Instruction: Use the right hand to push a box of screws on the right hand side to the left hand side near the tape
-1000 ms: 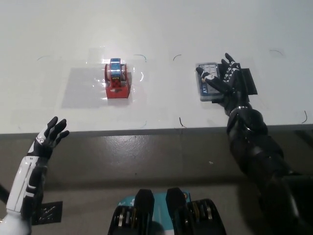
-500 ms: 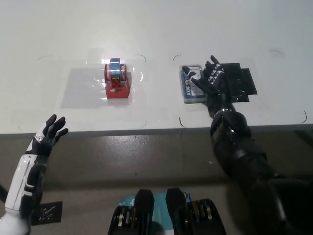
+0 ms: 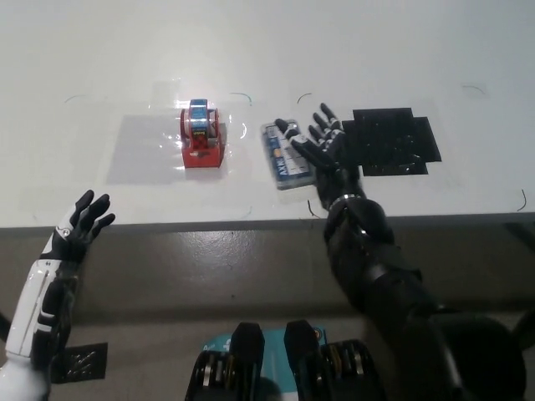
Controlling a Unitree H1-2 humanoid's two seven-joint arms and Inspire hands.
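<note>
Resting against the right edge of the one flat grey box of screws at frame centre, the black right hand is spread wide; contents unreadable. One red tape dispenser stands left of it, apart. The white left hand hangs open, lower left

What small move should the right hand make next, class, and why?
Probably keep sliding the box of screws a little further left. The right hand, fingers spread, lies against the box's right side, and a strip of bare table still separates the box from the red tape dispenser. The left hand rests open below the table edge, out of the way.
</note>
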